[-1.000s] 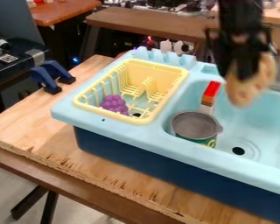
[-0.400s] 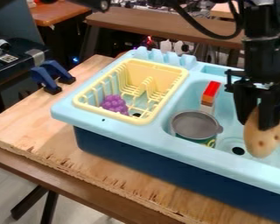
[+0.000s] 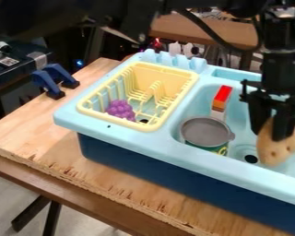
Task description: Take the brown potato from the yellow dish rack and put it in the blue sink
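The gripper (image 3: 274,131) hangs over the right part of the light blue sink (image 3: 144,140), shut on a tan, oval, potato-like toy with dark spots (image 3: 279,150). That toy is held upright near the drain. To its left in the basin stands a green can with a grey top (image 3: 206,133). Behind the can is a block with a red top and an orange part (image 3: 222,97). A yellow dish rack (image 3: 151,126) sits in the sink's left part, with purple toy grapes (image 3: 120,109) inside it.
A wooden table (image 3: 26,133) carries the sink. Dark blue clamps (image 3: 48,82) stand at its back left. The black arm (image 3: 70,18) spans the top of the view. Behind it is a brown bench (image 3: 205,30).
From the upper right, the gripper has come down and to the right over the basin, bringing the tan toy with it. Lately it has barely shifted, while the upper arm has swung lower into view.
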Action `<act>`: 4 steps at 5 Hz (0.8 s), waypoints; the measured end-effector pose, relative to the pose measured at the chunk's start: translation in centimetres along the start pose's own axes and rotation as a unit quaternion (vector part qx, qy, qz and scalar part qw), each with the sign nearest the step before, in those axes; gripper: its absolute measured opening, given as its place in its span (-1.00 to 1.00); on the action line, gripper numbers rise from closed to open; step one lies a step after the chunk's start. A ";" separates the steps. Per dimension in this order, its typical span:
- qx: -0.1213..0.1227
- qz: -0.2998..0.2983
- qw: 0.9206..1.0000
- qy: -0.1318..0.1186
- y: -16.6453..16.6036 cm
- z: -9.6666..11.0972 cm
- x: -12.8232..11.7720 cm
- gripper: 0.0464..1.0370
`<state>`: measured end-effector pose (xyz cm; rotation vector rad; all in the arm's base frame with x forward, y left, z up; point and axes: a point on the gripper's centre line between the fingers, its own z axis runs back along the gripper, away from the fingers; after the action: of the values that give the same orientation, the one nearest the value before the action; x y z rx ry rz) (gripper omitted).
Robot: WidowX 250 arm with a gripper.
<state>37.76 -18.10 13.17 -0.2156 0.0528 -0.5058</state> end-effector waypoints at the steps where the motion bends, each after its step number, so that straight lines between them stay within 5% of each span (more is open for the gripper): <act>1: 0.002 -0.023 1.000 0.002 -1.1 -0.2 0.9 -0.08; 2: 0.006 -0.032 0.999 0.005 -1.6 0.0 1.0 0.00; 3: 0.017 -0.022 1.000 0.009 -0.9 -0.6 0.8 0.69; 4: 0.036 -0.010 0.999 -0.006 -0.4 0.3 0.4 0.95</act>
<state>37.95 -18.61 13.54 -0.1491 0.0203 -0.5259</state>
